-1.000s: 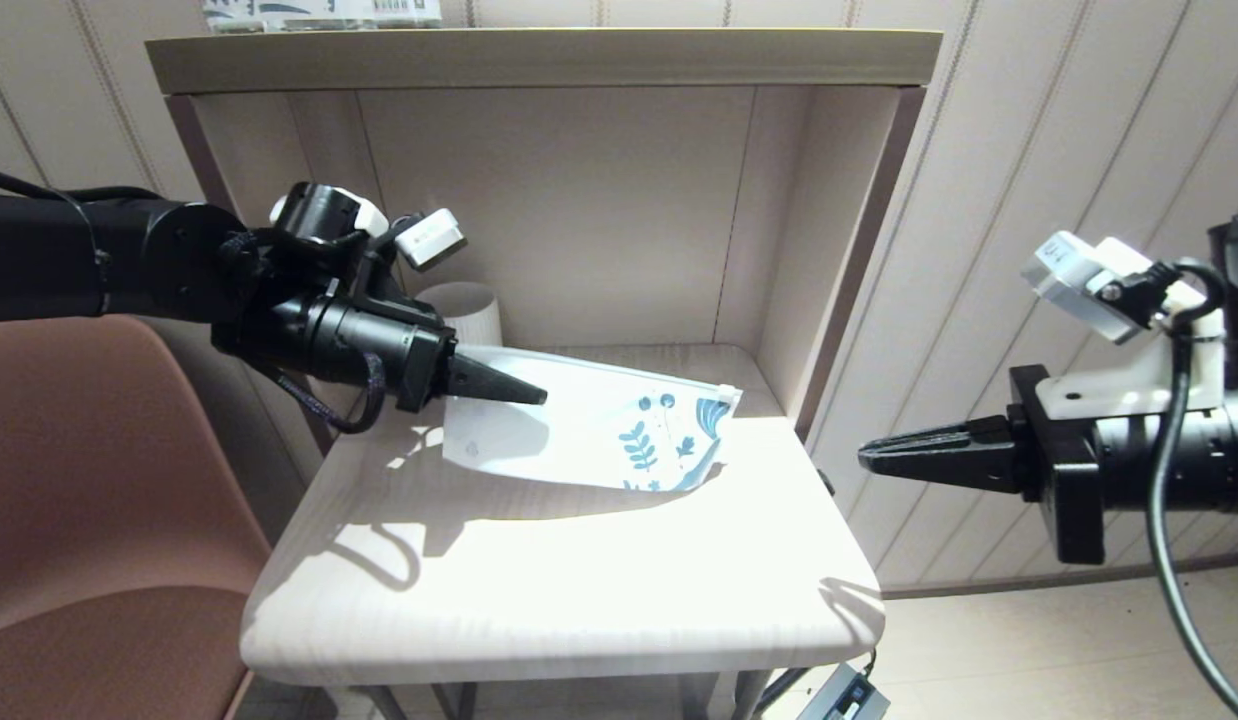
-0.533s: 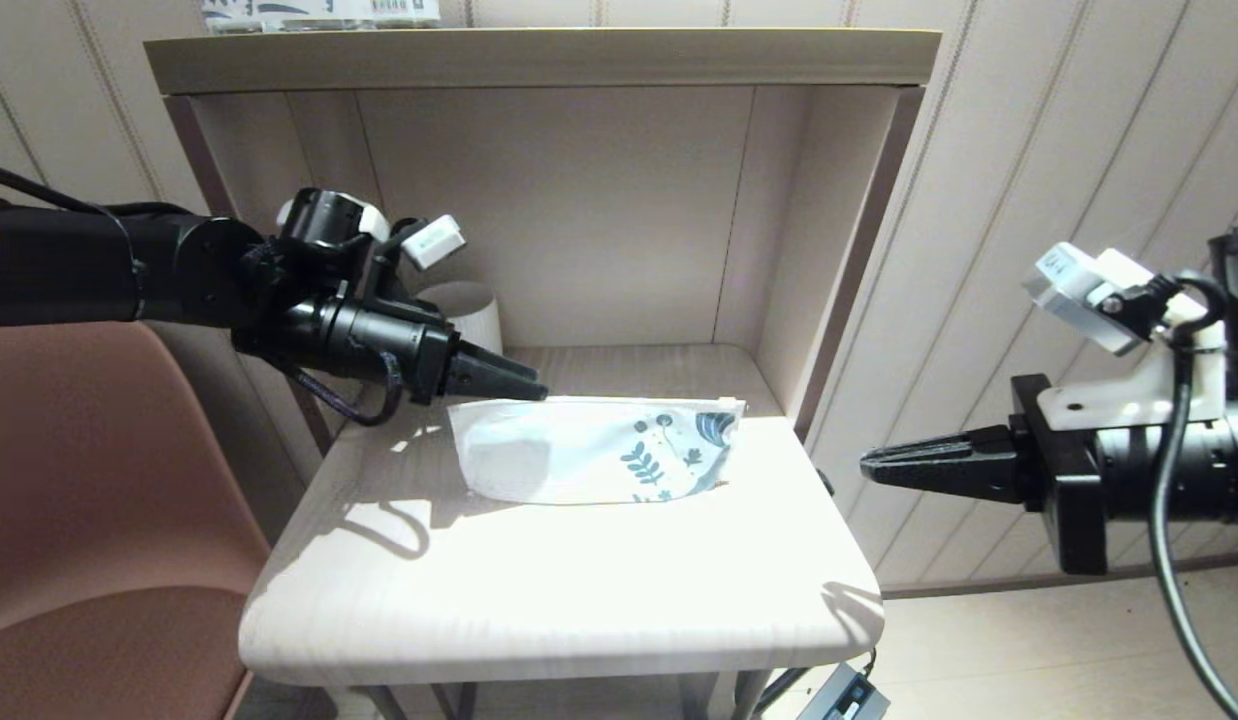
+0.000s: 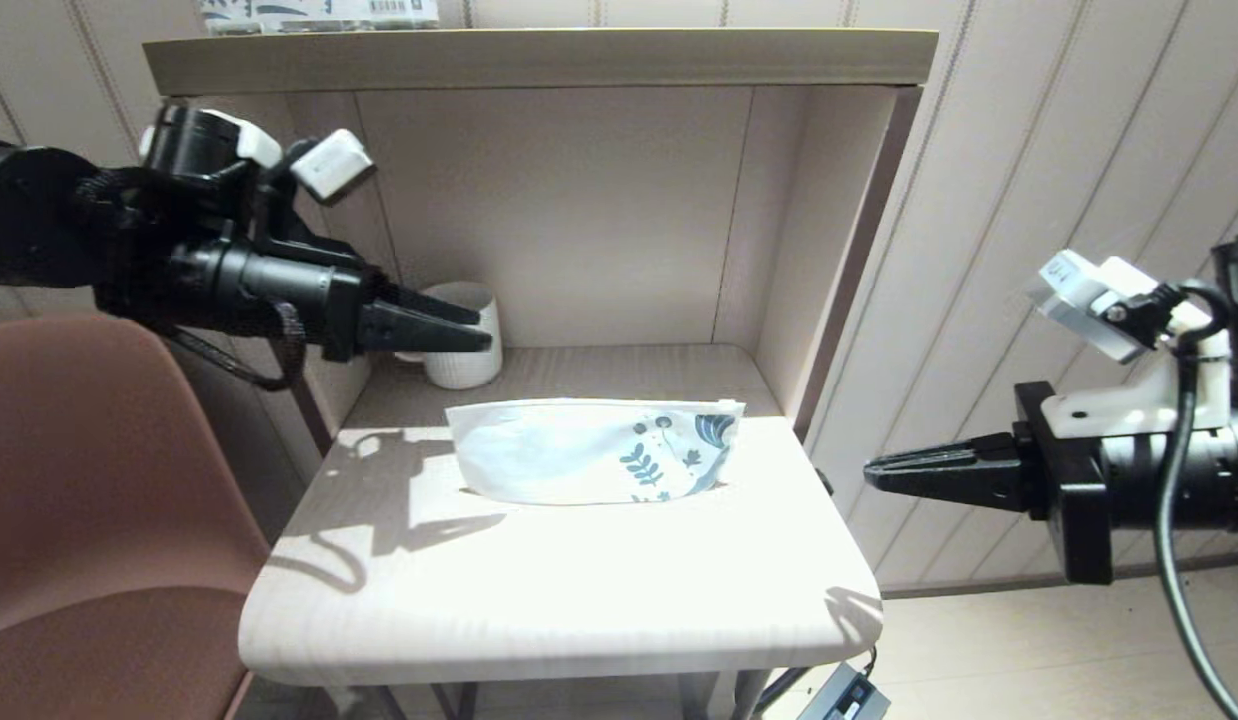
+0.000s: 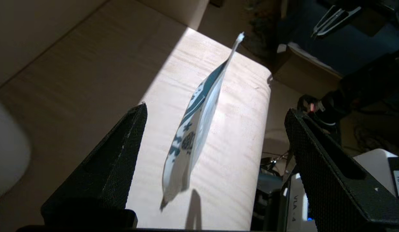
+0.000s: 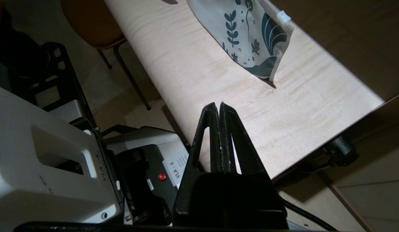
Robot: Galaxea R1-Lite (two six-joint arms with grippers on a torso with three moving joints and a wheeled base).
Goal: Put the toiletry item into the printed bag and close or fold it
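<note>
Your bag (image 3: 591,450) lies on the worktop (image 3: 559,600), about at its middle, long axis running left to right, printed end to the right. It seems to stand on one long edge, leaning rather than lying flat; the left wrist view shows it edge-on as a thin blade. No swab shows anywhere, so you cannot tell from here whether it is already inside the bag.

Your left hand (image 3: 474,333) hangs above and to the far left of the bag's plain end, well clear of it, in front of a white cup (image 3: 466,347) in the alcove. Its jaws are spread wide and hold nothing. Your right hand (image 3: 872,466) is parked off the worktop's right edge, level with the bag's printed end, jaws pressed together and empty.

The relation to mind: the bag lies below and to the right of the left hand, with its plain end the closer one. The printed end with the zip strip is closer to the right hand. If closing or folding is next, each hand would likely take its own end along that long axis.
</note>
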